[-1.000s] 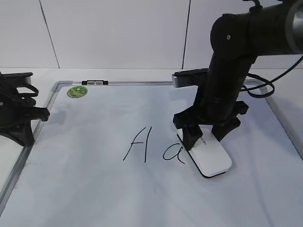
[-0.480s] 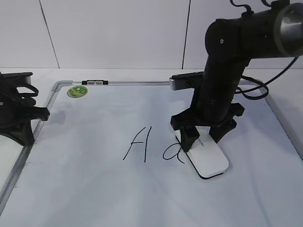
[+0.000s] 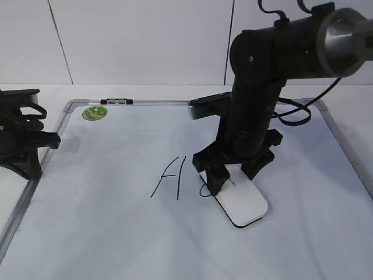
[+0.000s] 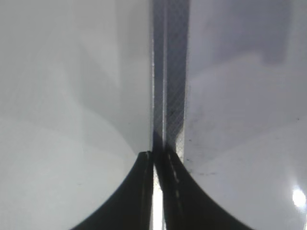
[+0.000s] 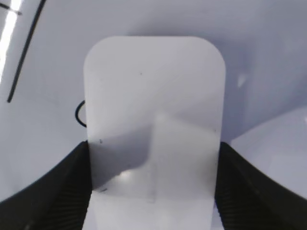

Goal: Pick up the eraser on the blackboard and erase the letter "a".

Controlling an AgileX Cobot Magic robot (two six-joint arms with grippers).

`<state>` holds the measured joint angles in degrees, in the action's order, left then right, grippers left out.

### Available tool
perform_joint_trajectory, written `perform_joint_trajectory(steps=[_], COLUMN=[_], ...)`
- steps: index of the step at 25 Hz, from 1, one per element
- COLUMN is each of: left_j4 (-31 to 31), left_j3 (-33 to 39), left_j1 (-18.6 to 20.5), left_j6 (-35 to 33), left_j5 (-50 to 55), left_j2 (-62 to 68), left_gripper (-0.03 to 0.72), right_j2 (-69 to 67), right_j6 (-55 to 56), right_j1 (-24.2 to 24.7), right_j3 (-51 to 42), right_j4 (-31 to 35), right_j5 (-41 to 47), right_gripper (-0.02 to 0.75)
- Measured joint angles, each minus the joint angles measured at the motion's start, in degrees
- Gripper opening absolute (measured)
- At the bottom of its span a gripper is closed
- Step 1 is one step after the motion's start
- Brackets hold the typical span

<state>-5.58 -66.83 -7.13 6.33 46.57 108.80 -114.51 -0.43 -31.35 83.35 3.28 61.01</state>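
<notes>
You are mid-wipe. Your right gripper (image 3: 228,173) has its jaws clamped across the width of the eraser (image 3: 240,200), which lies flat on the board (image 3: 105,221) just right of centre, at about 3 o'clock from the capital "A" (image 3: 169,178). The eraser now sits over most of the "a" (image 3: 202,191) — in the exterior view only a small curl shows at the eraser's 9 o'clock edge, and the right wrist view shows the same dark loop peeking out from its left side.

Your left gripper (image 4: 154,160) is parked over the frame at the board's left edge, jaws closed on nothing; leave it there.

The stroke looks partly done, not finished. Next I judge you need to carry the eraser a little further toward 9 o'clock with the felt pressed flat, enough to cover that last loop — but stop short of the "A", which stands near. A short pass back would clear any smear.
</notes>
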Motion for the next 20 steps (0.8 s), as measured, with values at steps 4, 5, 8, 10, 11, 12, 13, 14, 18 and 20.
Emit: perform_joint_trajectory(steps=[4, 5, 8, 10, 11, 12, 13, 14, 18, 20], left_j4=[0.0, 0.0, 0.0, 0.1, 0.1, 0.1, 0.1, 0.1, 0.1, 0.1], left_j3=[0.0, 0.0, 0.0, 0.0, 0.0, 0.0, 0.0, 0.0, 0.0, 0.0], left_j1=[0.0, 0.0, 0.0, 0.0, 0.0, 0.0, 0.0, 0.0, 0.0, 0.0], left_j6=[0.0, 0.0, 0.0, 0.0, 0.0, 0.0, 0.0, 0.0, 0.0, 0.0], left_j5=[0.0, 0.0, 0.0, 0.0, 0.0, 0.0, 0.0, -0.1, -0.1, -0.4], left_j2=[0.0, 0.0, 0.0, 0.0, 0.0, 0.0, 0.0, 0.0, 0.0, 0.0], left_gripper=[0.018, 0.018, 0.018, 0.017, 0.017, 0.017, 0.017, 0.017, 0.017, 0.017], right_j2=[0.0, 0.0, 0.0, 0.0, 0.0, 0.0, 0.0, 0.0, 0.0, 0.0], right_j6=[-0.1, -0.1, -0.1, 0.4, 0.4, 1.5, 2.2, 2.6, 3.1, 3.4], right_j1=[-1.3, -1.4, -1.6, -1.7, -1.8, -2.1, -2.1, -2.1, -1.4, -0.4], right_j3=[0.0, 0.0, 0.0, 0.0, 0.0, 0.0, 0.0, 0.0, 0.0, 0.0], right_j4=[-0.1, -0.1, -0.3, -0.8, -1.6, -2.4, -2.9, -3.3, -3.3, -2.4], right_j5=[-0.1, -0.1, -0.1, -0.2, -0.3, -0.3, -0.3, -0.3, -0.3, -0.2], right_gripper=[0.534, 0.534, 0.534, 0.534, 0.534, 0.534, 0.534, 0.533, 0.533, 0.533])
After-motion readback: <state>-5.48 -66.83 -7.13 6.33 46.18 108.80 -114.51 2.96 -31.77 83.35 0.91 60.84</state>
